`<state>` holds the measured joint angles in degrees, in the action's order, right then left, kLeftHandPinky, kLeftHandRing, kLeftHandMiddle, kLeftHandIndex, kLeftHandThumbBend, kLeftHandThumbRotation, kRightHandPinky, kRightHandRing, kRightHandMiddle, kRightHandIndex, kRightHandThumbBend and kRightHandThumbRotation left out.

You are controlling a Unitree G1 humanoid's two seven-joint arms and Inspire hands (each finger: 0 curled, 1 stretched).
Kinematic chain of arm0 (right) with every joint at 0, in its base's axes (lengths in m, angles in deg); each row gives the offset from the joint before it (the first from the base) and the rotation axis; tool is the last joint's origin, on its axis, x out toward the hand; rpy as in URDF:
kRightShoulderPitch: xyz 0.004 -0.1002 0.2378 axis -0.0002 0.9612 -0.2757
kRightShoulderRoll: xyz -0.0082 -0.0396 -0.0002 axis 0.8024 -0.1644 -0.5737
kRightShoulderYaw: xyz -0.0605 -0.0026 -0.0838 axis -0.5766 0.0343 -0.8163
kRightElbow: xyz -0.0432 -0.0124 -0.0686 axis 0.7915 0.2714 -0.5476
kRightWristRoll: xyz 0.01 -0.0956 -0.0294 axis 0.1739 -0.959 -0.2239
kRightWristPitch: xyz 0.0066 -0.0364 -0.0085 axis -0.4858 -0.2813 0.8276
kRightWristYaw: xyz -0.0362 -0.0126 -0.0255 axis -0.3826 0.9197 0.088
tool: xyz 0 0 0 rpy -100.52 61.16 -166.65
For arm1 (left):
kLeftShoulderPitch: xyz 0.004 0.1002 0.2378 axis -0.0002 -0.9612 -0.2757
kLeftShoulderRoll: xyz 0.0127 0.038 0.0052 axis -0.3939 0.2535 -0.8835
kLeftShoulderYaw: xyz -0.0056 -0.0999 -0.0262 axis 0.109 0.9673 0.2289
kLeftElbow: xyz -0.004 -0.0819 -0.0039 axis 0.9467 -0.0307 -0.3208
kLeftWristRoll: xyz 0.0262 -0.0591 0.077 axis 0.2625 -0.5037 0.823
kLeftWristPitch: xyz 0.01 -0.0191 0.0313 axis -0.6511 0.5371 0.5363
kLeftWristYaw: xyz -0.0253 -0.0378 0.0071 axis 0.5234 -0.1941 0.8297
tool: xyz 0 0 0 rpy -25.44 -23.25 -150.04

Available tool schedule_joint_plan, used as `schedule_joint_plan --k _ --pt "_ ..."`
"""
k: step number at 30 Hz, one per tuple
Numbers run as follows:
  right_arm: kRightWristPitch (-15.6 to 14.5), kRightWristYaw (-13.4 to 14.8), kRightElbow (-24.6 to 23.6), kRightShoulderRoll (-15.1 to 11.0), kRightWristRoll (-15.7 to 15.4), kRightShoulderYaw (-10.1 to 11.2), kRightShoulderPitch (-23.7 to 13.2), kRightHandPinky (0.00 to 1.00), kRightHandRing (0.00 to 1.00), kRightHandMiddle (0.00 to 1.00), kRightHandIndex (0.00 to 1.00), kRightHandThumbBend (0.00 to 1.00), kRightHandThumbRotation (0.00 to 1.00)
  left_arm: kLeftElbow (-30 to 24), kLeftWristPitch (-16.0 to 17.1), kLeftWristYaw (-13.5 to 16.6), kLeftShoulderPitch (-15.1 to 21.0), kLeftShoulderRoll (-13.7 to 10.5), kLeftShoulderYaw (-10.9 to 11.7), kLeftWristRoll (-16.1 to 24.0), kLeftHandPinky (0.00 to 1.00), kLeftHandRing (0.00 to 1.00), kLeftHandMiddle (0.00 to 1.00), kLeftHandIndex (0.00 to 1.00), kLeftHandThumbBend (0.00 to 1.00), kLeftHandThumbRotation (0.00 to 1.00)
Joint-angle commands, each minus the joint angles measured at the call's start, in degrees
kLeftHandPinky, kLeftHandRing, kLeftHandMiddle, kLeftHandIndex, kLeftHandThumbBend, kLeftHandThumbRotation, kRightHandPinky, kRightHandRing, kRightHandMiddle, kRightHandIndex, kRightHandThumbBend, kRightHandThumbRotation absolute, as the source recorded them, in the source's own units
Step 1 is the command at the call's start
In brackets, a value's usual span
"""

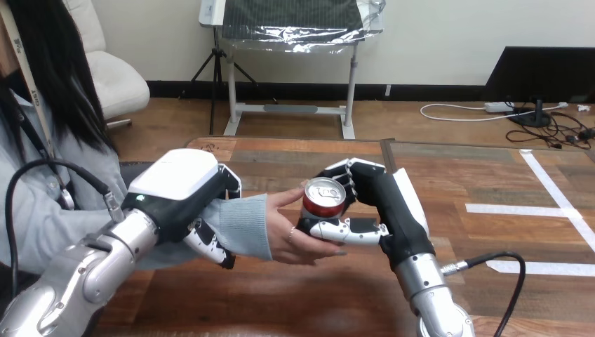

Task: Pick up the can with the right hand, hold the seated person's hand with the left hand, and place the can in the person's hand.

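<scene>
A red can (323,199) with a silver top stands upright in the person's hand (295,232), which is turned sideways over the middle of the table. My right hand (372,203) is curled round the can from the right, thumb across its near side and fingers behind. My left hand (186,200) wraps over the person's wrist at the grey sleeve (245,226), fingers curled beneath it. The person's fingers reach up along the can's left side.
The wooden table (295,295) runs wide in front and to the right, with white tape lines (554,210) at its right. The person sits at the left side. A black cable (509,281) loops by my right forearm.
</scene>
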<state>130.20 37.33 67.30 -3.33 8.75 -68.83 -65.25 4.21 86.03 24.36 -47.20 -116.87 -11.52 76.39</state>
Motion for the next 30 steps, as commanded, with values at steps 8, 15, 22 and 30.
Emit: schedule_joint_plan --k 8,15,22,30 --pt "3.00 -0.32 -4.98 3.00 0.83 -0.63 -3.65 0.36 0.42 0.49 0.50 0.78 0.00 -6.33 -0.72 0.53 4.44 1.28 2.96 -2.05 0.21 0.26 0.34 0.38 0.96 0.00" --pt "2.59 -1.35 -6.02 4.06 1.70 -0.67 -2.95 0.36 0.42 0.49 0.49 0.77 0.00 -6.79 -1.46 0.45 4.37 1.64 2.79 -1.97 0.21 0.26 0.34 0.38 0.95 0.00" --pt "2.93 -1.64 -7.16 5.27 2.52 -0.79 -2.22 0.36 0.42 0.50 0.49 0.78 0.00 -6.41 -1.40 0.79 4.30 1.92 2.61 -1.95 0.21 0.27 0.34 0.37 0.96 0.00" --pt "2.60 -1.49 -8.12 5.88 2.54 -0.92 -1.84 0.35 0.41 0.49 0.49 0.78 0.00 -5.93 -1.31 1.26 4.12 2.26 2.58 -1.93 0.23 0.29 0.35 0.37 0.96 0.00"
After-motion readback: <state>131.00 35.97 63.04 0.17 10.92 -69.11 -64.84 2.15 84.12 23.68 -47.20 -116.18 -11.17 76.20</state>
